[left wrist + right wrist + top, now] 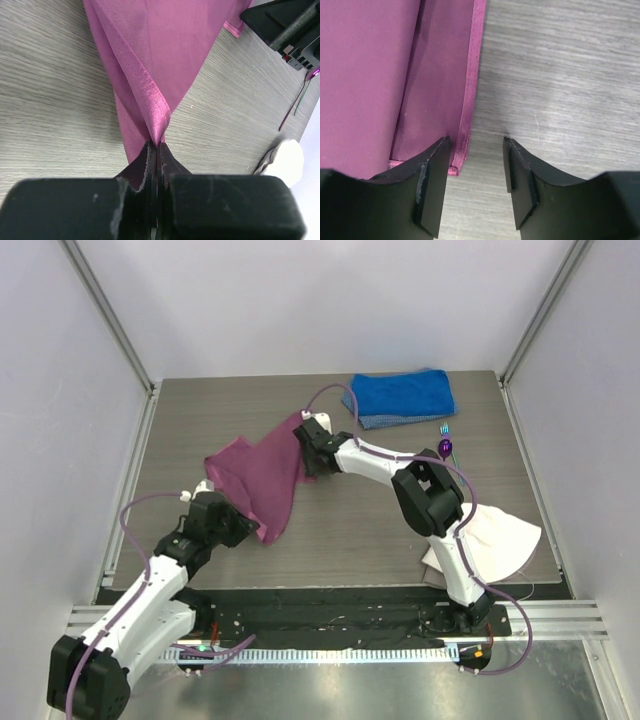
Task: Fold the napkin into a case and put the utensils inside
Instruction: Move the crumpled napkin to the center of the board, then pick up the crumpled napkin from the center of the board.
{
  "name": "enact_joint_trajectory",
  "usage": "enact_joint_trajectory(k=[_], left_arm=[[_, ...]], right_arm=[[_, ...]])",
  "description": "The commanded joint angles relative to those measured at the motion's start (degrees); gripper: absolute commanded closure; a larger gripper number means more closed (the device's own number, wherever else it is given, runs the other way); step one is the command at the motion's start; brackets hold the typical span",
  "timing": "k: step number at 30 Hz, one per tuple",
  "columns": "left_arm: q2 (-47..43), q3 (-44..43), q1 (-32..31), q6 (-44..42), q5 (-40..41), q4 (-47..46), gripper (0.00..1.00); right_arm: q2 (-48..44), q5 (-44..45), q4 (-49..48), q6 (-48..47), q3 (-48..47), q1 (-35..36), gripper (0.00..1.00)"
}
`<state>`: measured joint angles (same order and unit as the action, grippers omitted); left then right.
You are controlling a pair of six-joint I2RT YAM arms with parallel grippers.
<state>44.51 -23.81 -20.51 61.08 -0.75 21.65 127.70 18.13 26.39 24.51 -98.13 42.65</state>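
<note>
Roughly centre-left in the overhead view, a thin, wrinkled magenta-purple fabric napkin [262, 475] lies loosely spread on the grey wood-grain bench [360, 530], reaching from one of your arms to the other.

Your left jaws, at the cloth's lower left end, are closed tight on a bunched fold of it. In the left wrist view, the stitched hem comes up out of the pinch at the bottom of the frame and the fabric fans out toward the top.

Your right jaws, at the napkin's upper right edge, stand partly apart and hold nothing. In the right wrist view they straddle the cloth's hemmed corner, one finger over the fabric and the other over bare bench.

A small spoon with a shiny purple bowl [445, 448] and a small teal-blue fork [444, 428] lie close together right of centre. They are just below a thick folded blue towel [400, 397] at the upper right and well apart from the napkin.

A white cloth [505, 538] lies at the lower right beside your right arm.
</note>
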Motion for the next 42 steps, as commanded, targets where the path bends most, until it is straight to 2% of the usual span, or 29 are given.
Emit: enact_joint_trajectory(k=[1, 5, 15, 32, 38, 42], left_arm=[[0.75, 0.26, -0.14, -0.17, -2.49, -3.81, 1.00], [0.49, 0.87, -0.05, 0.09, -2.50, -4.16, 1.00], [-0.65, 1.14, -0.05, 0.53, -2.32, -3.46, 1.00], [-2.68, 1.66, -0.05, 1.23, -2.24, -2.58, 1.00], [-0.40, 1.23, -0.14, 1.24, -1.27, -0.65, 1.00], [2.33, 0.79, -0.14, 1.15, -0.74, 0.41, 0.91]], right_arm=[[-5.35, 0.59, 0.50, 2.03, 0.83, 0.59, 0.49], [-6.23, -0.20, -0.11, 2.56, 1.53, 0.85, 0.53], [-4.92, -2.57, -1.78, 3.96, 3.03, 2.26, 0.52], [-0.17, 3.40, -0.55, 6.34, 1.36, 3.31, 0.55], [0.62, 3.23, -0.90, 5.72, 1.01, 3.23, 0.55], [-0.60, 3.49, -1.25, 5.37, 1.88, 3.14, 0.53]])
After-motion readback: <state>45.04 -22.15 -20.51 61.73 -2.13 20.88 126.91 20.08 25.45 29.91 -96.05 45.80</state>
